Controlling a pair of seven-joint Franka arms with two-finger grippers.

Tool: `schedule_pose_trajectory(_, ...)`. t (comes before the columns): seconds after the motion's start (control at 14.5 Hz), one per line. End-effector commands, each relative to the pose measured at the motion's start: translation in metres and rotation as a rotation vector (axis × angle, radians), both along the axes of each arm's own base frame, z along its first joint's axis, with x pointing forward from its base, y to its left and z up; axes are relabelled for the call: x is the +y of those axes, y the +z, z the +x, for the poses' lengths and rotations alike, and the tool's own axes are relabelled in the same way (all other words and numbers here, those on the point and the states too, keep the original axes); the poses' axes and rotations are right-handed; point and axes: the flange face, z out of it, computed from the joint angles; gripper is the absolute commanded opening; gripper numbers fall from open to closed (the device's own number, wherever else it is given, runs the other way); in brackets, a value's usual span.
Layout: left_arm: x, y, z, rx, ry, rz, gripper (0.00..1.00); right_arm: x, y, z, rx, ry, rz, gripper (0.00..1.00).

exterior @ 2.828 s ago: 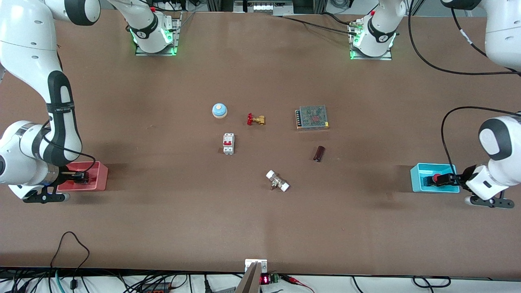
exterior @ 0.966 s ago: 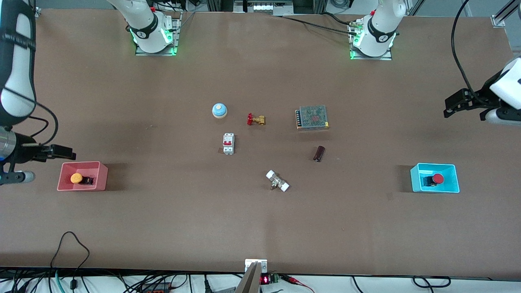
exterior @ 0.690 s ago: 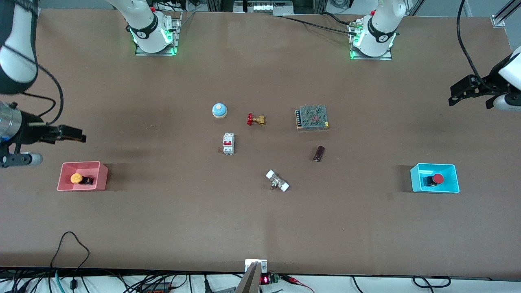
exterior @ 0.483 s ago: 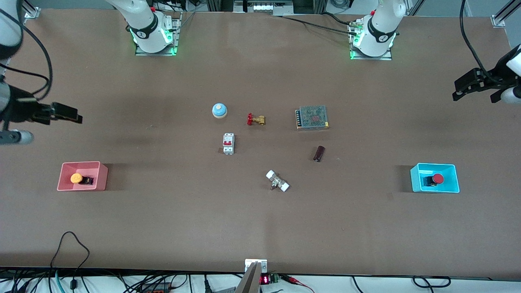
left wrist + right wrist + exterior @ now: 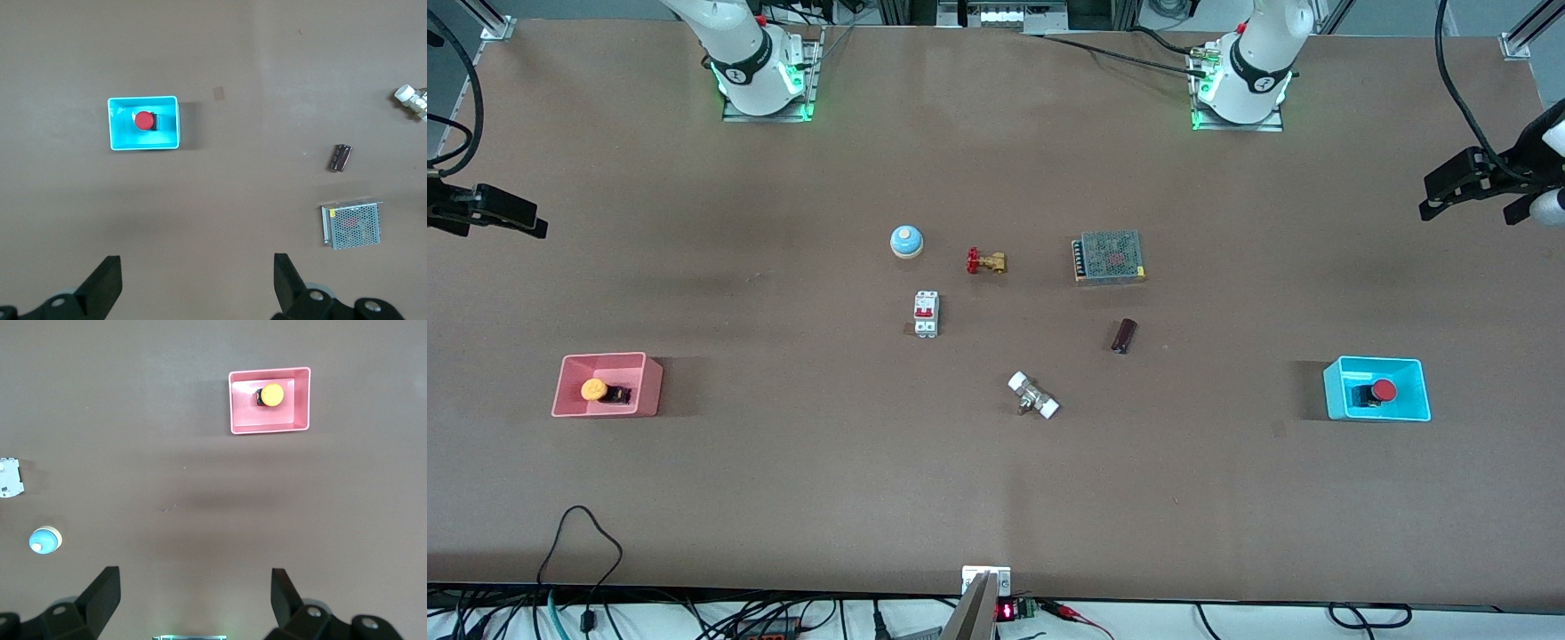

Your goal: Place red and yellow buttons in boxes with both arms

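Two buttons are boxed: yellow button (image 5: 593, 388) in pink box (image 5: 651, 388), red button (image 5: 1384, 389) in cyan box (image 5: 1334, 389). Left gripper (image 5: 1449, 189) and right gripper (image 5: 511, 216) hang released, empty, above the table's ends.

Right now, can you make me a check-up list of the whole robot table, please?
Surface: brown table, bare between items.
Job's things: yellow button in pink box; red button in cyan box.
Clutter: blue bell, brass valve, white breaker, mesh-topped metal box, dark cylinder, white-capped fitting, mid-table.
Grippers: left gripper and right gripper open, empty, raised at the table's ends.
Cables: black cable on the table's near edge.
Surroundings: metal frame corners; two other white robot arms at the far edge; small device at the near edge's middle.
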Motion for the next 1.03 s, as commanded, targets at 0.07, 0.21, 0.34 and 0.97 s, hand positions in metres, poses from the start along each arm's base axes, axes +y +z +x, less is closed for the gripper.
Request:
schedule_pose_trajectory(0.07, -0.004, 0.005, 0.009, 0.000, -0.003, -0.013, 1.00, 0.021, 0.007, -0.008, -0.020, -0.032, -0.016, 1.00)
schedule_pose_trajectory(0.21, -0.005, 0.003, 0.009, 0.003, -0.004, -0.019, 1.00, 0.017, 0.009, -0.013, -0.018, -0.031, -0.017, 1.00)
schedule_pose_trajectory(0.34, -0.005, 0.003, 0.009, -0.002, -0.003, -0.019, 1.00, 0.016, 0.013, -0.019, -0.020, -0.013, -0.014, 1.00)
schedule_pose_trajectory(0.97, -0.006, 0.003, 0.007, -0.002, -0.004, -0.019, 1.00, 0.011, 0.017, -0.044, -0.014, -0.028, -0.004, 1.00)
